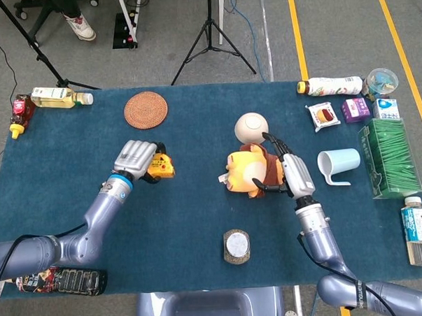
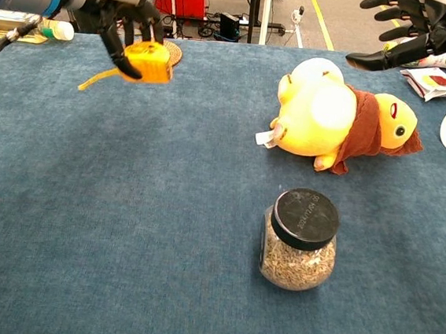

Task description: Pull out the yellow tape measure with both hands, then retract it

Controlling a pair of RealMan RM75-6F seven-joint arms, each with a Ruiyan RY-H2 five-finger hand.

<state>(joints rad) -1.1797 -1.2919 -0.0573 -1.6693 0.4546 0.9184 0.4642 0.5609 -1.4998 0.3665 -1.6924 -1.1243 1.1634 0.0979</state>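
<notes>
Left robot hand (image 1: 137, 160) has its fingers wrapped around the yellow tape measure (image 1: 159, 166), held just above the counter (image 1: 193, 222), while the right robot hand (image 1: 293, 172) hangs open and empty over the plush toy (image 1: 248, 172), well apart. My worry is that reaching across could bump the plush or miss the tape's tip. Only the chest view shows the yellow strap (image 2: 97, 81) dangling and the case off the cloth; the head view shows how far apart the hands are.

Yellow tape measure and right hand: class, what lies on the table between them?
In the head view, bare blue cloth, then the yellow plush toy, lie between the yellow tape measure in the left hand and the right hand.
</notes>
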